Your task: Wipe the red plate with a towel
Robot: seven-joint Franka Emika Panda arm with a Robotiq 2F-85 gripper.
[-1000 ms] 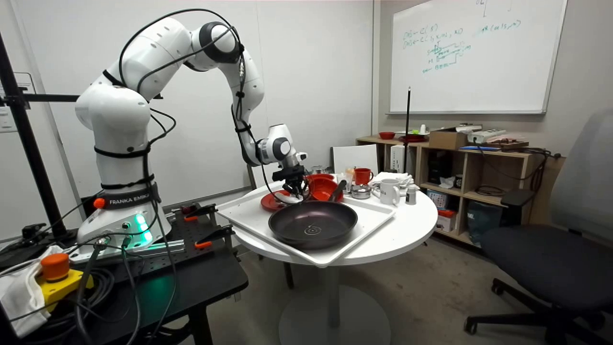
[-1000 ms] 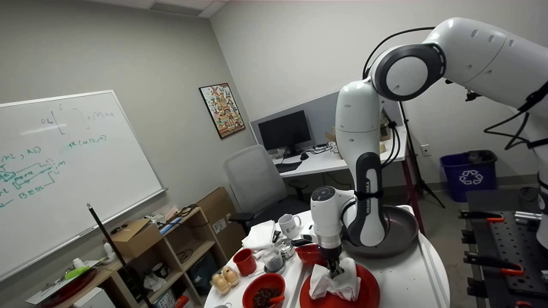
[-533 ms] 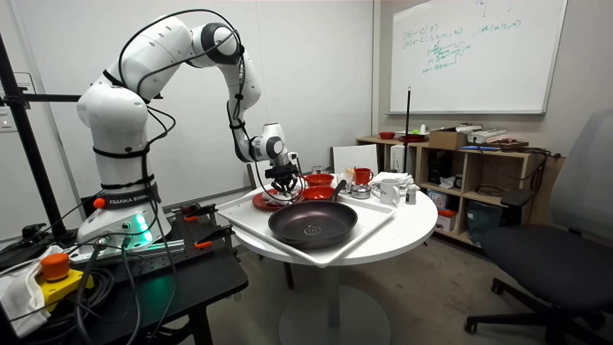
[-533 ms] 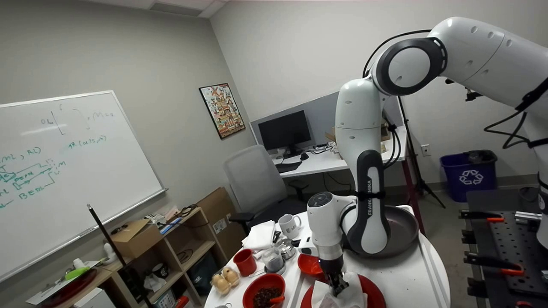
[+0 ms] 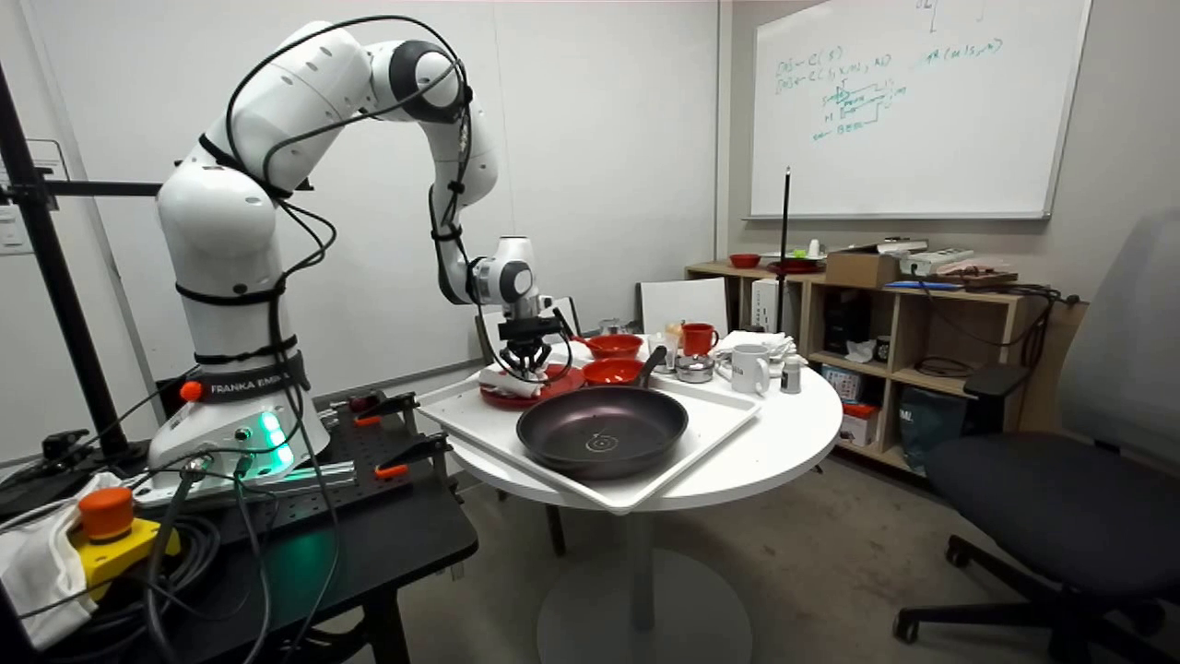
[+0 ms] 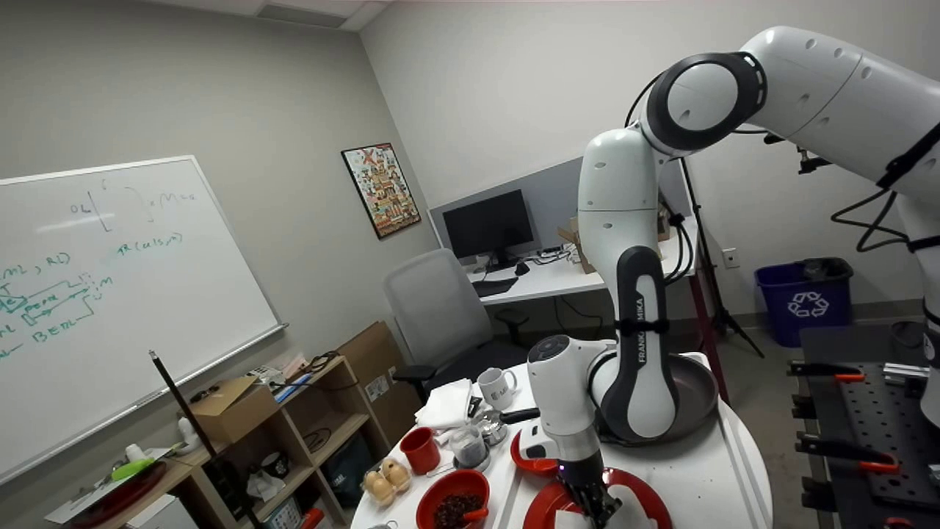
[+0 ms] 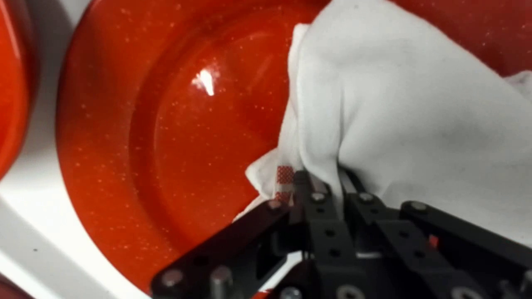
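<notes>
While tool point(image 7: 331, 187) pinches towel point(image 7: 399, 104), red plate point(image 7: 99, 149) lies flat, face up.

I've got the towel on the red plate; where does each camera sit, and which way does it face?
In an exterior view: camera beside the table, facing across the frying pan; the whole arm shows, base to claw.
In an exterior view: camera on the table's opposite side, tilted, facing the desk; the arm shows, base mostly cut off.
Wrist view: camera on the arm's end, looking down at the red plate and towel; only the claw shows of the arm.
Both exterior views share the frying pan and whiteboard.
</notes>
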